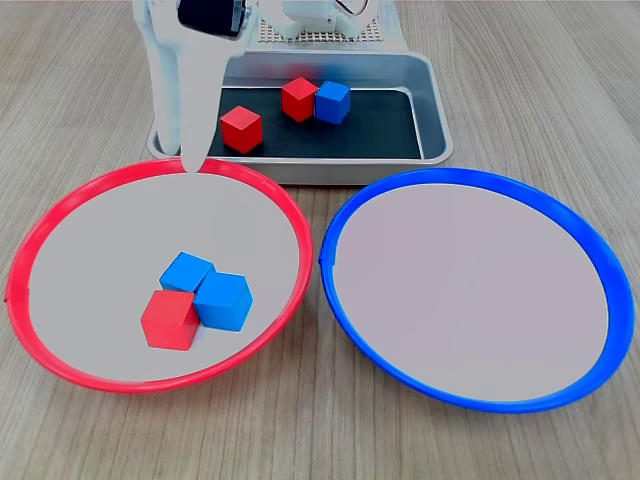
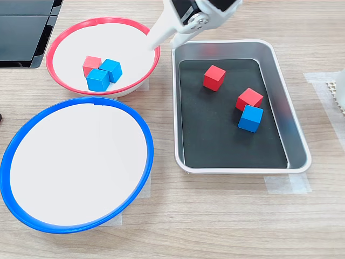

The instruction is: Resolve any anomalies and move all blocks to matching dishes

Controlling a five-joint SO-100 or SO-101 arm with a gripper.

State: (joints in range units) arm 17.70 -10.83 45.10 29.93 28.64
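The red-rimmed dish [image 1: 293,212] [image 2: 54,46] holds two blue blocks [image 1: 187,270] [image 1: 224,300] and one red block [image 1: 170,320], bunched together; in the second exterior view they are the blue blocks [image 2: 111,70] [image 2: 97,80] and the red block [image 2: 92,65]. Nothing lies in the blue-rimmed dish [image 1: 600,250] [image 2: 150,154]. Two red blocks [image 1: 241,129] [image 1: 298,98] and a blue block [image 1: 332,101] sit in the silver tray [image 1: 435,110]. My white gripper [image 1: 190,160] [image 2: 151,43] points down at the red dish's rim on the tray side, showing a gap between its fingers and holding nothing.
In the second exterior view the tray [image 2: 280,70] lies right of both dishes, with its red blocks [image 2: 214,77] [image 2: 249,99] and blue block [image 2: 250,118]. A black object [image 2: 24,32] sits at that same view's top left. The arm's white base [image 1: 310,20] stands behind the tray.
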